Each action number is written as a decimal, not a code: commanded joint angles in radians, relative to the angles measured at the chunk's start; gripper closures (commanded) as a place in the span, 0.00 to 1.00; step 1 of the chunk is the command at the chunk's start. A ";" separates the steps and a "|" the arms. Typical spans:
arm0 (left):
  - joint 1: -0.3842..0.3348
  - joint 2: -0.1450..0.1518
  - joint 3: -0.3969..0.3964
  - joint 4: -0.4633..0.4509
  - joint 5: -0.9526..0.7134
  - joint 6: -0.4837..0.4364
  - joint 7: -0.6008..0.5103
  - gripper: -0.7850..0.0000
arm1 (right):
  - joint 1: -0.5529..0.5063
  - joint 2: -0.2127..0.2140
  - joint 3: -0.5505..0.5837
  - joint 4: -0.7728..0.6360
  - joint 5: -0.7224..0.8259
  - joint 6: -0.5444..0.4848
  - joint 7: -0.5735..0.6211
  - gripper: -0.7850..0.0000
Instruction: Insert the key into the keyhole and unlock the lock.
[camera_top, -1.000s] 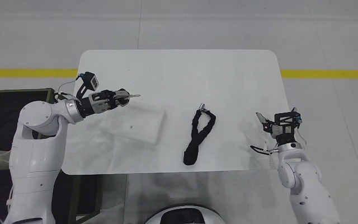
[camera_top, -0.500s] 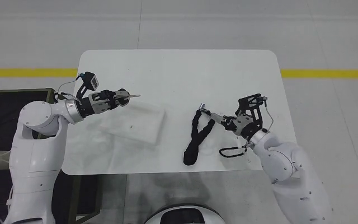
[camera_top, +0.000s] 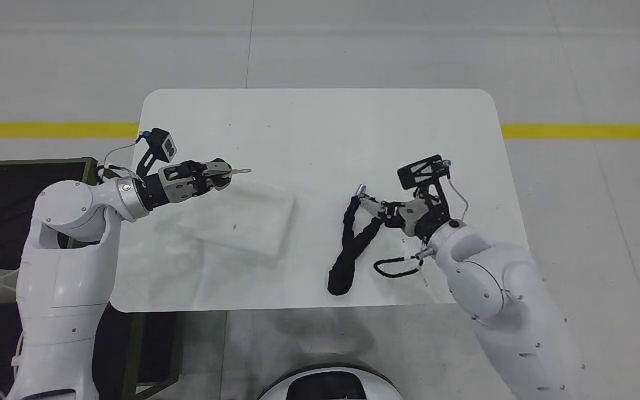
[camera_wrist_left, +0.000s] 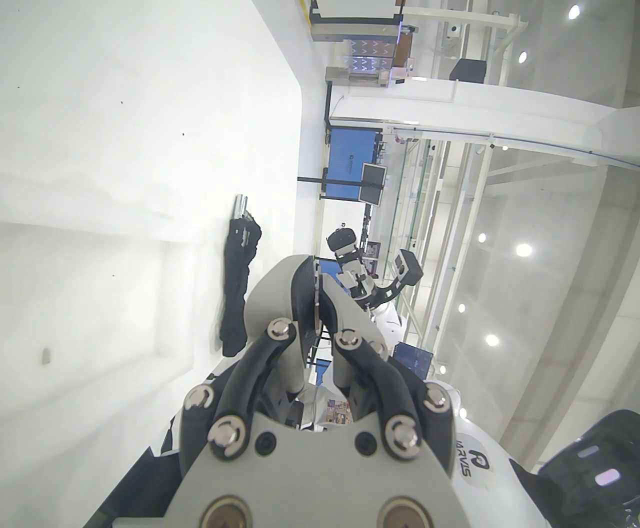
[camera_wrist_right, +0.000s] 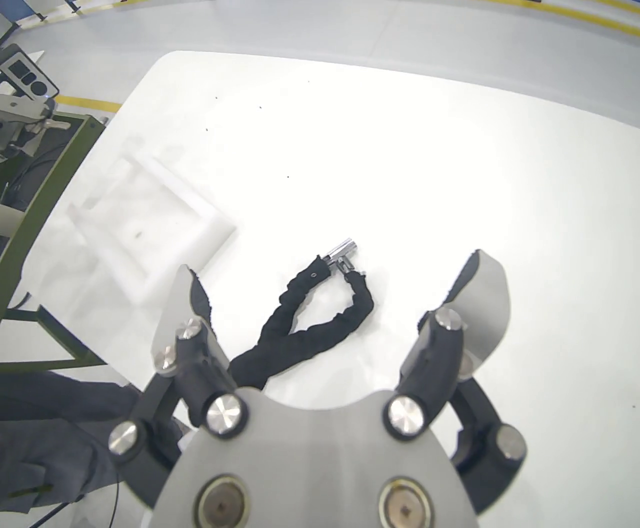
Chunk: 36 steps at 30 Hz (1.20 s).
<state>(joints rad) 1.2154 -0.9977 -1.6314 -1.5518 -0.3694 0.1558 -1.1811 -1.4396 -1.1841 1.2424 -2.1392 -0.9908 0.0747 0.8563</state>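
Observation:
The lock (camera_top: 352, 240) is a black fabric-sleeved chain loop lying mid-table, with its silver cylinder (camera_top: 361, 189) at the far end. My right gripper (camera_top: 385, 238) hovers open just right of the loop, fingers spread. Its wrist view has the lock (camera_wrist_right: 320, 325) between the spread fingers (camera_wrist_right: 480, 290) and the cylinder (camera_wrist_right: 342, 249) beyond them. My left gripper (camera_top: 210, 175) is held above the table's left side, shut on a small silver key (camera_top: 237, 172) that sticks out toward the middle. In the left wrist view the fingers (camera_wrist_left: 295, 295) are pressed together, with the lock (camera_wrist_left: 237, 285) farther off.
A shallow white foam tray (camera_top: 245, 220) lies left of the lock, under and just in front of the left gripper, and also shows as the tray (camera_wrist_right: 150, 225) in the right wrist view. The white table (camera_top: 320, 120) has bare room at the back and right.
My right arm has swung in from the table's right edge to the lock, gripper staying open. The left arm and key have not moved.

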 joint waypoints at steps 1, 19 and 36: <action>0.000 0.000 0.000 0.000 0.000 0.000 0.000 1.00 | 0.095 -0.006 -0.015 0.058 0.231 0.033 0.214 0.00; 0.000 0.000 0.000 0.000 0.000 0.000 0.000 1.00 | 0.574 -0.136 -0.395 0.548 0.230 0.434 0.455 0.29; 0.000 0.000 0.000 0.000 0.000 0.000 0.000 1.00 | 0.562 -0.221 -0.411 0.665 -0.103 0.501 0.388 1.00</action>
<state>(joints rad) 1.2154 -0.9977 -1.6314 -1.5518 -0.3694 0.1558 -1.1811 -0.8747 -1.4015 0.8300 -1.4747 -1.0587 0.5725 1.2474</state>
